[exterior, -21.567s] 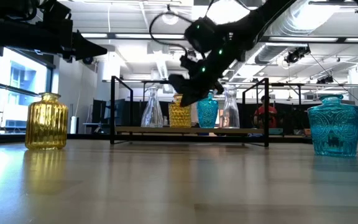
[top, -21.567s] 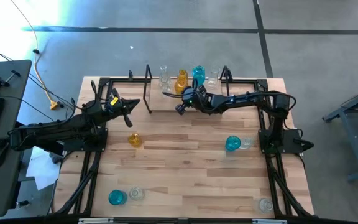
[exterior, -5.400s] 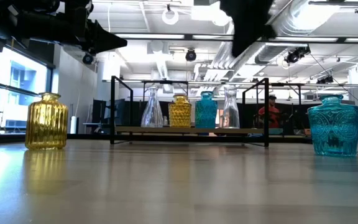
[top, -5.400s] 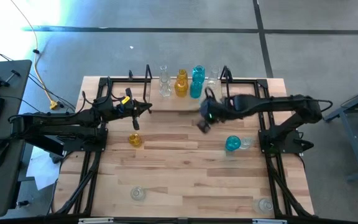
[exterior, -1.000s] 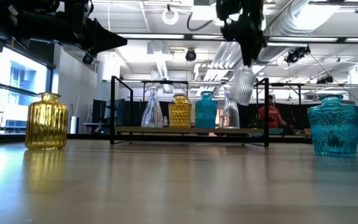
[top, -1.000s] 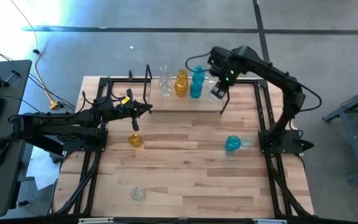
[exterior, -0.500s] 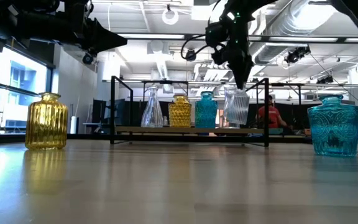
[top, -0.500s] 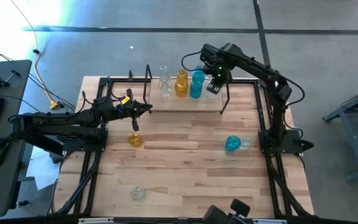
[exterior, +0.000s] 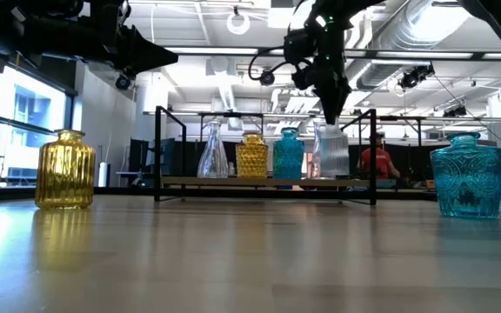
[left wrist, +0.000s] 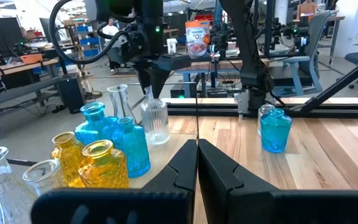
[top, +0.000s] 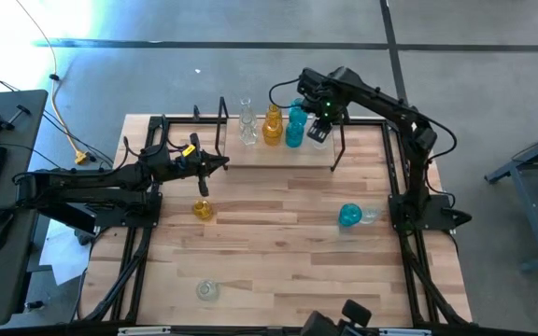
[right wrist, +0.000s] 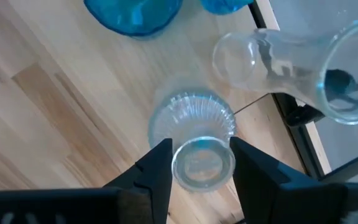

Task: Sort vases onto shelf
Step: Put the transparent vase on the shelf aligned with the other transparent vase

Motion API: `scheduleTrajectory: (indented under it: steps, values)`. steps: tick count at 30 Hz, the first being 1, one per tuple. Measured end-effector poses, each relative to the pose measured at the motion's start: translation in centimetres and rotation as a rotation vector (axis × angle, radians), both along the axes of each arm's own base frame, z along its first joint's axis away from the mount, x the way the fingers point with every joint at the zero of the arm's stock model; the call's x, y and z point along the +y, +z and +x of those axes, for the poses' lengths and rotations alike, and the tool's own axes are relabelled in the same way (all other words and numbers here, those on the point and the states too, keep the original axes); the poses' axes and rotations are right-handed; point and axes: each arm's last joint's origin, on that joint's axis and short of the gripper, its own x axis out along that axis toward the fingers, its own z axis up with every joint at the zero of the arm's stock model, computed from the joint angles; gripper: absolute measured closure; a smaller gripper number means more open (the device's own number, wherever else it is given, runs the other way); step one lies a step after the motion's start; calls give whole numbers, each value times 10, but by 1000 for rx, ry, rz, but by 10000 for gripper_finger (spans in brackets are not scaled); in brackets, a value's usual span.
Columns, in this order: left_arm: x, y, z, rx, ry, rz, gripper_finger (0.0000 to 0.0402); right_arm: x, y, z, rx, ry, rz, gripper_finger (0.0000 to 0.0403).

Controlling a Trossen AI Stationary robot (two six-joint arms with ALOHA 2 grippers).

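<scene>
Near edge first: one clear vase [top: 206,290] sits low-left on the desk [top: 278,271], then an amber vase [top: 201,211] mid-left and a teal vase [top: 348,216] with a clear one beside it mid-right. So four seem left. Up top, the shelf [top: 274,152] holds about eight, all empty. Right hand [top: 319,126] sits with fingers either side of a ribbed vase's [right wrist: 193,131] neck, apparently letting go; left hand [top: 220,161] is closed, empty.

The tabletop [top: 278,243] was pale wood planks with a faint satin sheen. The shelf [exterior: 268,183] was a light wooden board in a thin matt black metal frame. The ribbed vase [right wrist: 194,130] was clear, glossy glass (finely fluted); the amber vase [exterior: 66,169] was shiny ribbed glass, the teal vase [exterior: 466,176] embossed.
</scene>
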Motion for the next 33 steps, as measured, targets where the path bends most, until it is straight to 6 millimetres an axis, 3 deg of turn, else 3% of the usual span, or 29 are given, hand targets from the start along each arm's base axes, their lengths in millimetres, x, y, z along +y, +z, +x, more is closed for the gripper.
scheduleTrajectory:
  steps: [20,24,28,33]
  values:
    - [0,0,0,0,-1,-1,397,3,1,5,10,9,-65,267]
    - [0,0,0,0,-2,-1,397,11,6,9,12,39,-74,267]
    - [0,0,0,1,-2,-1,397,25,25,13,-8,50,-85,272]
    - [0,0,0,4,-2,-2,397,49,43,17,-10,62,-108,311]
